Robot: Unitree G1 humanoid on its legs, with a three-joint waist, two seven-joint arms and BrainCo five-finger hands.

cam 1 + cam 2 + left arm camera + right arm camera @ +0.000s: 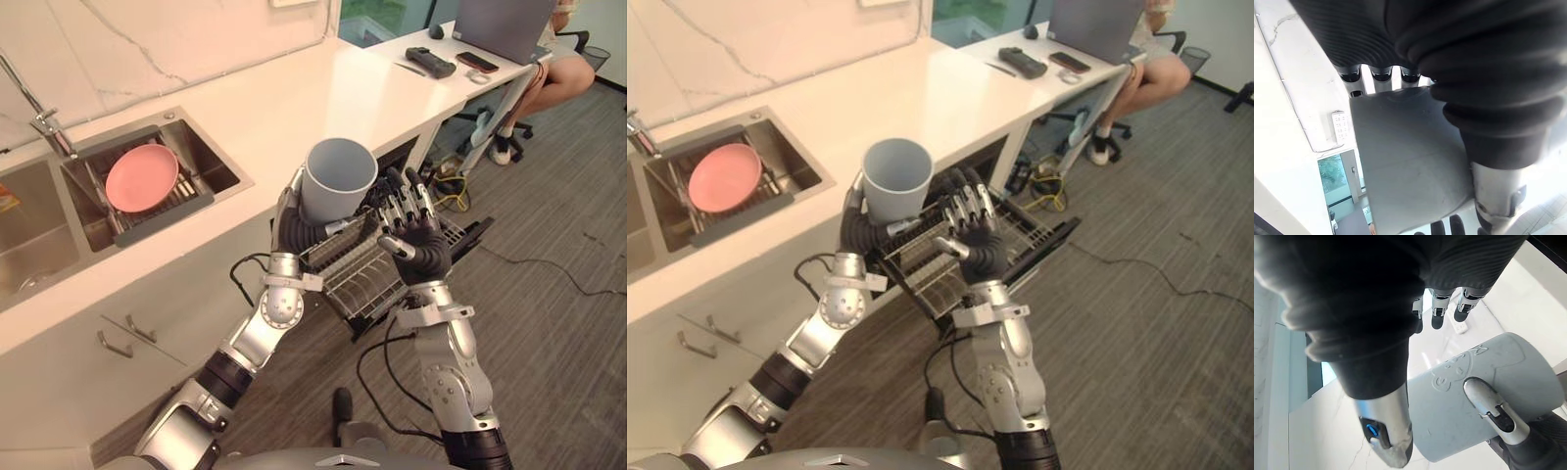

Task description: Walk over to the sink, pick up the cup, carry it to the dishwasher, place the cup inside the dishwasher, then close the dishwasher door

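A: where's the cup?
B: in the left hand, upright, mouth up. Fingers wrapped round the back of it, thumb on the front wall; the right wrist view shows that thumb pressed on the grey side
A: position?
B: in the air, above the wire dishwasher rack, which is pulled out under the counter. Cup not touching the rack
A: right hand?
B: released, grasping nothing. Fingers spread and roughly straight, pointing up, just beside the cup on its right. Can't tell if the fingertips touch the wall
A: sink?
B: well off to the robot's left, set into the counter. Pink plate lying in a dark drainer tray in the basin, faucet behind it
A: anything else in frame?
B: far end of the counter has a laptop and a dark handheld device. A person is seated there, legs visible
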